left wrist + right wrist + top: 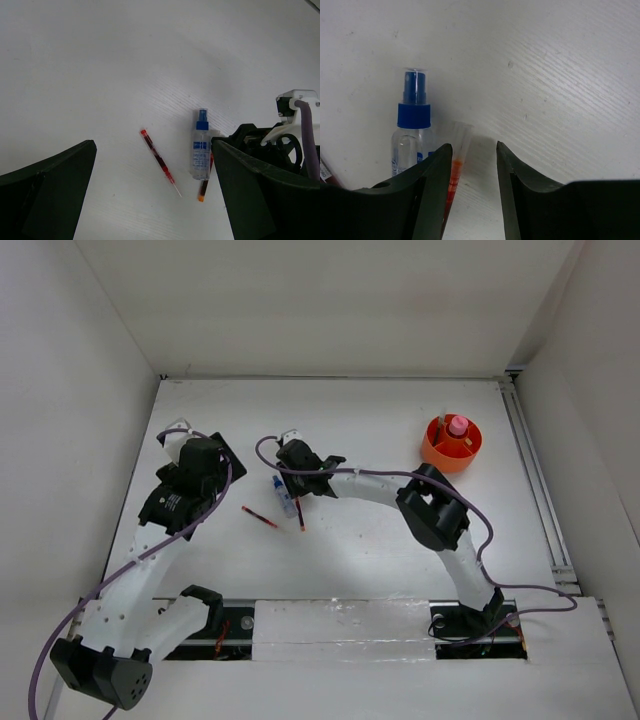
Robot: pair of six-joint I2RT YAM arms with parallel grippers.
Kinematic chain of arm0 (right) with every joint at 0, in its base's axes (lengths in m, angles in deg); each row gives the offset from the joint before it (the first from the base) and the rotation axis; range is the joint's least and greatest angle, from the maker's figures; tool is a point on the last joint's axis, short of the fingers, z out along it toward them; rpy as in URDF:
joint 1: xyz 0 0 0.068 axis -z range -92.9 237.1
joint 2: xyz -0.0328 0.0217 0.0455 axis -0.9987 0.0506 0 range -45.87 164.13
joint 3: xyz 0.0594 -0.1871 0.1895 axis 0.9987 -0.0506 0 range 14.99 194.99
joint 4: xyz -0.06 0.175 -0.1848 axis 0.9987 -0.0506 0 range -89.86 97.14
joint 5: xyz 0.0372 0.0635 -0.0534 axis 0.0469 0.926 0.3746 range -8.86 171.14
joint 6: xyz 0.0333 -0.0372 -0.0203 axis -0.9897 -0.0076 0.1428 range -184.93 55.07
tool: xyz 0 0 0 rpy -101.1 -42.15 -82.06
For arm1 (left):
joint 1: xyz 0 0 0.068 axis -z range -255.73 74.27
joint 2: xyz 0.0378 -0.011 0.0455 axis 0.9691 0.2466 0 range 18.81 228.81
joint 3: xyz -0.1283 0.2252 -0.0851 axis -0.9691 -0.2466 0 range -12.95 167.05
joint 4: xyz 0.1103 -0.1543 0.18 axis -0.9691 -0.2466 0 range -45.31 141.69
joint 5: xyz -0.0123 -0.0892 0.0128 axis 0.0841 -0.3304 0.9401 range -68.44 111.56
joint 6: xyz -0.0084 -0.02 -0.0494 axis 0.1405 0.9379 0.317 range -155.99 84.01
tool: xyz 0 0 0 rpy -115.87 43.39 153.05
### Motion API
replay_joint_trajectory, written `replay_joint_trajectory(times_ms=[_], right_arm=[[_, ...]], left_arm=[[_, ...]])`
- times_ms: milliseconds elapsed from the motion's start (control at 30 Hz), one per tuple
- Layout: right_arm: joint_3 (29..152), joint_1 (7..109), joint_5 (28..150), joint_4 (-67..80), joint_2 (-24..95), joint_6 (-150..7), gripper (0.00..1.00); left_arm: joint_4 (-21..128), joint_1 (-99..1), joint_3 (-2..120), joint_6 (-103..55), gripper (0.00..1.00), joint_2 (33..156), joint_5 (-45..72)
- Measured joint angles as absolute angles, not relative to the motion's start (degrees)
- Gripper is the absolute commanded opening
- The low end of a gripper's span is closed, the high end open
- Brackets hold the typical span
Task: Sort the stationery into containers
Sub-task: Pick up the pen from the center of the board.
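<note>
White table (380, 430) beneath two arms: left gripper (152, 145) spread wide, gripping nothing; right gripper (472, 146) low over the surface, jaws partly apart with a red pen between them, closed on nothing. Far right, well apart from both: round orange tub (435, 455) with dividers, pink-capped cylinder (458, 426) upright in one compartment. Flat near mid-table, just beside one right-gripper finger: clear blue-capped bottle (412, 120), a clear-capped red pen (456, 160) close alongside, second red pen (159, 162) apart on the bottle's other side.
</note>
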State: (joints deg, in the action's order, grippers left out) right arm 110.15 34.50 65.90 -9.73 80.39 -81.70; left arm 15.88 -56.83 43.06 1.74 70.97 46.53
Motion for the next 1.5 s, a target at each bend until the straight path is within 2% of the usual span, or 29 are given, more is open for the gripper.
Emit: replay_joint_trajectory(times_ms=[600,700,800,1033,1167,1200,1233,1500], right_arm=[[109.97,34.50,65.17,-10.62,80.91,-82.10,0.46],[108.84,34.52,64.78,-10.45,80.56,-82.08,0.42],[107.40,34.63,64.63,-10.32,79.64,-82.19,0.33],[104.09,35.16,64.85,-9.18,77.66,-82.32,0.24],[103.11,35.83,65.94,-8.66,77.04,-82.32,0.10],[102.74,36.10,66.42,-8.57,76.80,-82.27,0.02],[102.15,36.42,67.03,-8.15,76.48,-82.27,0.00],[95.16,39.35,73.13,-5.60,71.49,-79.69,0.00]], left_arm=[[15.88,-56.83,43.06,1.74,1.00,70.46,46.42],[15.90,-56.83,43.06,1.74,1.00,70.31,46.42],[15.88,-56.83,43.06,1.48,1.00,70.31,46.42],[15.88,-56.83,43.06,1.30,1.00,70.31,46.40],[15.88,-56.83,43.06,1.30,1.00,70.31,46.42],[15.88,-56.83,43.06,1.30,1.00,70.31,46.38],[15.90,-56.83,43.06,1.30,1.00,70.31,46.31],[16.16,-56.83,43.06,1.30,1.00,70.31,45.96]])
